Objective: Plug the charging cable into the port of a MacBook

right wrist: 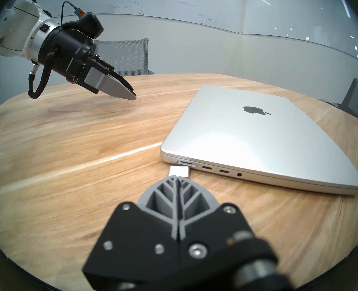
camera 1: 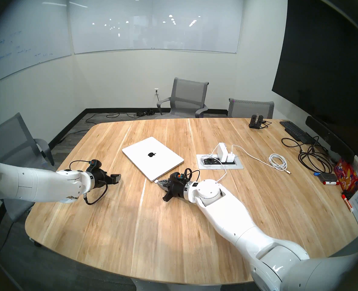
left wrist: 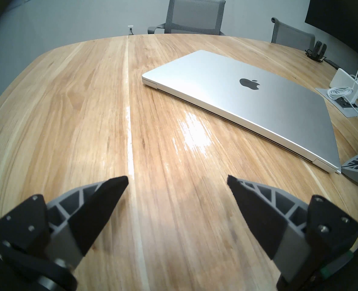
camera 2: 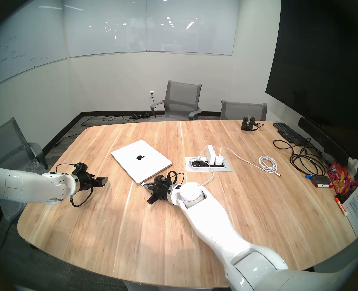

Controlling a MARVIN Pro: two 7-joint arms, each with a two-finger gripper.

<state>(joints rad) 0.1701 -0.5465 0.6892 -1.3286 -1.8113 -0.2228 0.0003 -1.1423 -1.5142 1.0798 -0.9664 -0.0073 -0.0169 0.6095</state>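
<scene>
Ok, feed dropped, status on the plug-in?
Right gripper shut on charging cable connector. Tip just short of MacBook port, not seated. Left gripper open, idle. Path clear.

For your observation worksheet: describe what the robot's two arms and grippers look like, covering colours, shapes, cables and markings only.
Both arms are glossy white with rounded joint housings. Each ends in a black cylindrical wrist unit with a looping black cable and a small orange-and-blue connector. The left gripper and right gripper have grey, rib-latticed wedge fingers on black screwed brackets; the left's inner pads are black.
</scene>
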